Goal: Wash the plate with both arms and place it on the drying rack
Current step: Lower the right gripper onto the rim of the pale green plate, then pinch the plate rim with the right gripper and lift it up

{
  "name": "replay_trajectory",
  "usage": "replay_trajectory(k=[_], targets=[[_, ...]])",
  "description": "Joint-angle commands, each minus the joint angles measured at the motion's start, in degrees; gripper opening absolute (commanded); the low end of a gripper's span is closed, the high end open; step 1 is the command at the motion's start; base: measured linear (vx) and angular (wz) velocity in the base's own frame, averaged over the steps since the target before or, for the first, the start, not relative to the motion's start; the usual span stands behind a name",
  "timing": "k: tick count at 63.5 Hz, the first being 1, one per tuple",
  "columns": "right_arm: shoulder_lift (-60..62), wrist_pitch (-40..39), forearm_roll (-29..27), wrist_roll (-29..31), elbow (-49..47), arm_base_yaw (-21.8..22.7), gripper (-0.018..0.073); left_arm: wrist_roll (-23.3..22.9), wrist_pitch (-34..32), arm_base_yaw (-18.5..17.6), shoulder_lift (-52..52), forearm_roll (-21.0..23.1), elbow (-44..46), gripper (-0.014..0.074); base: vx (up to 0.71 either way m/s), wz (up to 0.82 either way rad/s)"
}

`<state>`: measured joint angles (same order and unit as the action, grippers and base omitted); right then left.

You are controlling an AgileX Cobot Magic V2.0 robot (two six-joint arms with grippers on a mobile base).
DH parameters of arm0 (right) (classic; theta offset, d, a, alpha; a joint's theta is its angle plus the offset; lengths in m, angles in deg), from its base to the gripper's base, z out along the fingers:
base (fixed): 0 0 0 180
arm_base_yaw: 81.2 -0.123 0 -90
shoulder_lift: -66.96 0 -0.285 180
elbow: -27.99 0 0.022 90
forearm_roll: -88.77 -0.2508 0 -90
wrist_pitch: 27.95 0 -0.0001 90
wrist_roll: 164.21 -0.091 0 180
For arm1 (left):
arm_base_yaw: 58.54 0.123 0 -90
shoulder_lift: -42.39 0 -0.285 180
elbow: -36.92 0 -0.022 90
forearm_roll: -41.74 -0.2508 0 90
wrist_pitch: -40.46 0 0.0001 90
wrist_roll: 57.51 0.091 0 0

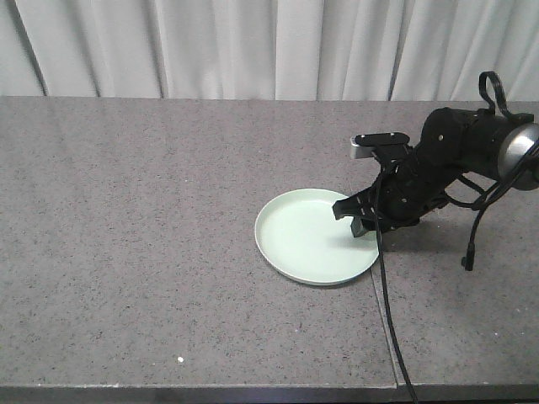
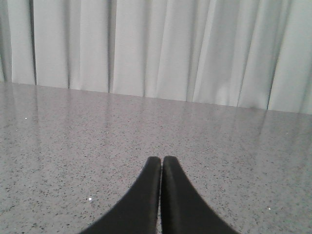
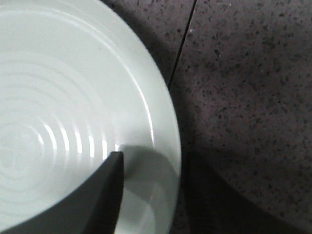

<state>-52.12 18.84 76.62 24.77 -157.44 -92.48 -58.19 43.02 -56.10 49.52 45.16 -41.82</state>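
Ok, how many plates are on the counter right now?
1. The plate lies flat on the counter, right of centre in the front view, with the right gripper at its rim. No other plate shows.

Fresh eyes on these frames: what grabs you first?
The pale mint-green plate stands out against the grey speckled counter, right of centre in the front view. The right pincer is at the plate's right edge, with one finger just inside the rim. In the left wrist view the left pincer is shut, low over the counter and facing a white curtain.
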Motion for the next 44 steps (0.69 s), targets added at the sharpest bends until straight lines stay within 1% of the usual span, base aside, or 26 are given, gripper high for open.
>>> replay_trajectory(k=[1,8,21,27,35,44], targets=[[2.53,-0.82,0.11,0.03,-1.64,0.03,0.0141,-0.31,-4.34,-0.07,-0.82,0.52,1.45,-0.0006,0.0,0.0],[2.53,-0.8,0.39,0.03,-1.64,0.03,-0.0013,-0.31,-4.34,-0.07,-0.82,0.52,1.45,-0.0006,0.0,0.0],[3.12,-0.35,0.53,0.09,-1.7,0.08,-0.0008,-0.31,-4.34,-0.07,-0.82,0.52,1.45,-0.0006,0.0,0.0],[4.99,-0.29,-0.52,1.64,-1.7,0.08,-0.0007,-0.31,-4.34,-0.07,-0.82,0.52,1.45,-0.0006,0.0,0.0],[9.36,-0.4,-6.08,6.82,-1.7,0.08,-0.0005,-0.31,-4.34,-0.07,-0.82,0.52,1.45,-0.0006,0.0,0.0],[16.93,0.02,-15.63,14.09,-1.7,0.23,-0.0004,-0.31,-4.34,-0.07,-0.82,0.52,1.45,-0.0006,0.0,0.0]])
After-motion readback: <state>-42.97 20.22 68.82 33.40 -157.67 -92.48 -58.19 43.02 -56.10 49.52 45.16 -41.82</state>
